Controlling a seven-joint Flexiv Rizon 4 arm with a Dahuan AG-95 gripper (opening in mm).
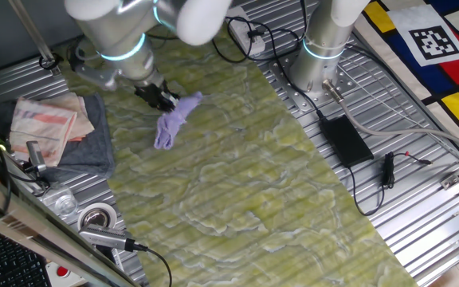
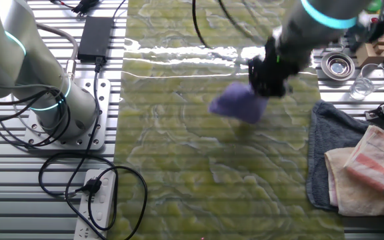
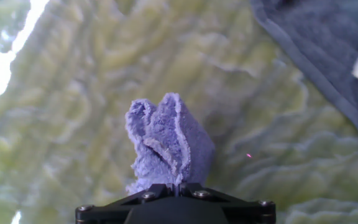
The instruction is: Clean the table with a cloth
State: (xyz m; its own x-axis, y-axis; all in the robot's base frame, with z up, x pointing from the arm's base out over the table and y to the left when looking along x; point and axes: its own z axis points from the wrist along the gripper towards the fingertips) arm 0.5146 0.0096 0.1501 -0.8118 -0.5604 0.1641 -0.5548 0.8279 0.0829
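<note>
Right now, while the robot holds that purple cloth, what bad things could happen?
The purple cloth is pinched only near its middle by the fingers, so it might slip out while wiping. The folded towels lie at the table edge close by; a wide swipe could drag them. The cloth hangs bunched up, so it may wipe only a narrow strip.

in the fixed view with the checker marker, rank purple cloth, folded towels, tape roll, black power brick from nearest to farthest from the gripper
1. purple cloth, pinched in the gripper
2. folded towels, on the grey cloth toward the image's left
3. tape roll, lower left edge
4. black power brick, across the table, image right
</note>
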